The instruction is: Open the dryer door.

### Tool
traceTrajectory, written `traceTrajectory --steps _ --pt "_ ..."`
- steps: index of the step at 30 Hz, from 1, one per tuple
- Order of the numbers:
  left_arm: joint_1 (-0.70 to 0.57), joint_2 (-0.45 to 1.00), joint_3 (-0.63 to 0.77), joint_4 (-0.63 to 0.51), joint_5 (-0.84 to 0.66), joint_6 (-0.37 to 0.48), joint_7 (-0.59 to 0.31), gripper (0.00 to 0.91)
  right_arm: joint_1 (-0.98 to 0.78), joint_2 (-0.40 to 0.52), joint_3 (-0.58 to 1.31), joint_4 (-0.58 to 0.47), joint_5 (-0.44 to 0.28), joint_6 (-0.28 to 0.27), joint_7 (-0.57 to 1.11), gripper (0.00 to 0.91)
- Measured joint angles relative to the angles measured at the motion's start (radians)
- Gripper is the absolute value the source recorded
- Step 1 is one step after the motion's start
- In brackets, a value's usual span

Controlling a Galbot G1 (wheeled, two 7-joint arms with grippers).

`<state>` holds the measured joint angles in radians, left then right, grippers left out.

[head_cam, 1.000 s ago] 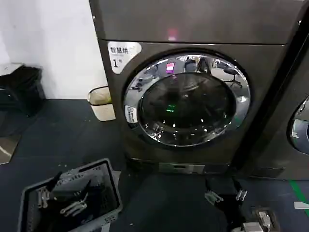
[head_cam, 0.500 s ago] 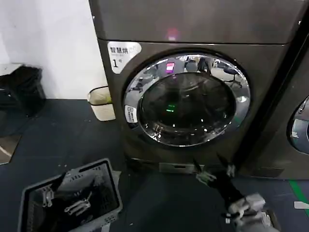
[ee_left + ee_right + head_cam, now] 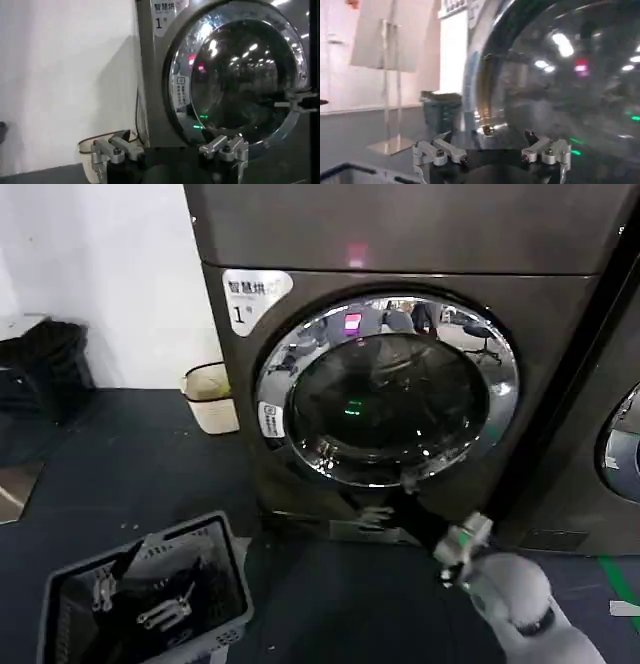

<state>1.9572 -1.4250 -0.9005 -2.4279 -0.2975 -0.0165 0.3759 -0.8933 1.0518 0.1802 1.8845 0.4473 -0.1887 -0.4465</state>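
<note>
The dryer (image 3: 400,364) is standing against the back of the scene, a big dark grey-brown machine with a white sticker (image 3: 255,296) bearing Chinese characters and a "1" at the upper left of its front. The dryer door (image 3: 388,389), round with a wide chrome ring and dark glass centre, is sitting closed and flush in the middle of that front.

The right arm is reaching up from the lower right of the head view, its pale rounded forearm low and the dark gripper slanting up and to the left toward the machine. The right gripper (image 3: 385,502) is pointing at the lower rim of the door, close beneath the chrome ring; whether it is touching the ring cannot be told. In the right wrist view the right gripper (image 3: 492,150) is showing its two fingers spread wide apart, with nothing between them and the door glass looming close ahead.

The left gripper (image 3: 135,589) is hanging low at the left, over a dark plastic basket (image 3: 215,534) on the floor. In the left wrist view the left gripper (image 3: 170,150) is also holding its fingers wide and empty, facing the dryer's front from well back.

A pale bin (image 3: 210,396) is standing on the floor by the wall, just left of the dryer. Another dark machine (image 3: 615,444) is standing right of the dryer.
</note>
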Motion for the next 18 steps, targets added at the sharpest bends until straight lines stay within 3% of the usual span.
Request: traceTrajectory --steps 7,18 --pt "0.006 -0.001 0.009 -0.007 0.048 0.027 -0.006 0.907 0.133 0.044 -0.097 -0.111 -0.030 0.002 -0.024 0.907" --pt "0.004 -0.002 0.009 -0.009 0.068 0.013 -0.027 0.907 0.294 0.139 -0.203 -0.275 -0.007 0.028 -0.035 0.907"
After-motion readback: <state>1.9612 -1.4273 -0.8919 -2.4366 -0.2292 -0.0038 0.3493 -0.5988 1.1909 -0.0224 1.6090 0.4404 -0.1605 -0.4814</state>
